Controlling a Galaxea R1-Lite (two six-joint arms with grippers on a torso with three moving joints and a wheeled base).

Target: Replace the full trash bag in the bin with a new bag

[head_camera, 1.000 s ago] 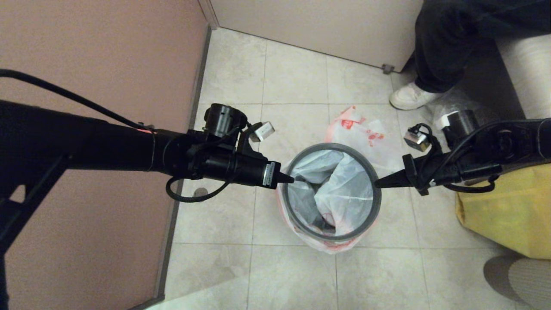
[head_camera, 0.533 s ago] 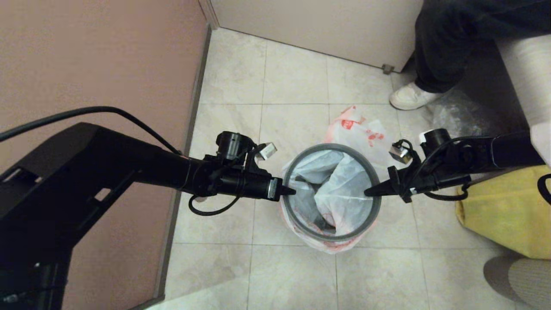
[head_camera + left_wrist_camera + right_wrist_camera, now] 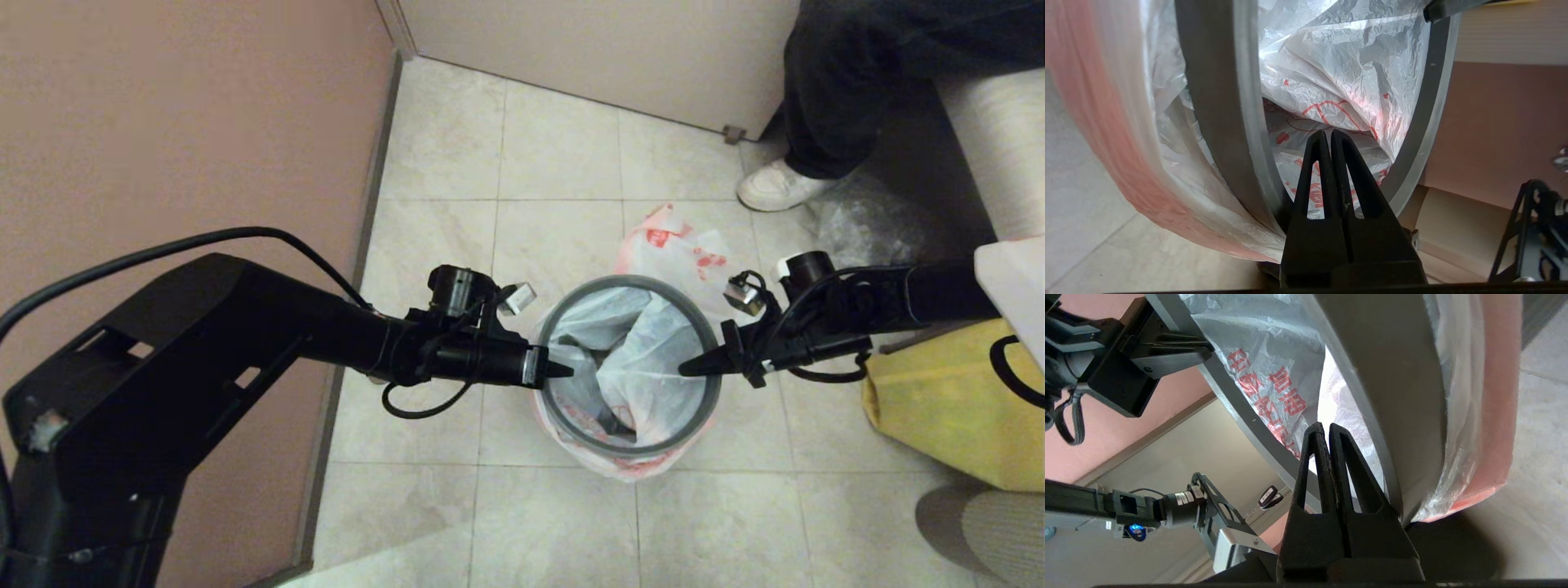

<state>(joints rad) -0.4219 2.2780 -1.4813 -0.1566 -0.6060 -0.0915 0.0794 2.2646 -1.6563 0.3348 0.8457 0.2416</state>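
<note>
Top-down: the bin (image 3: 571, 425) on tile floor btwn my arms, new bag (image 3: 645, 367) draped inside under grey hoop (image 3: 629, 282); full trash bag (image 3: 678, 249) just behind; left gripper (image 3: 563, 370) & right gripper (image 3: 686, 369) pinched closed, empty, tips inside rim; press liner outward evenly, don't snag

White bag (image 3: 645, 367) lining grey-rimmed bin (image 3: 571, 425)
</note>
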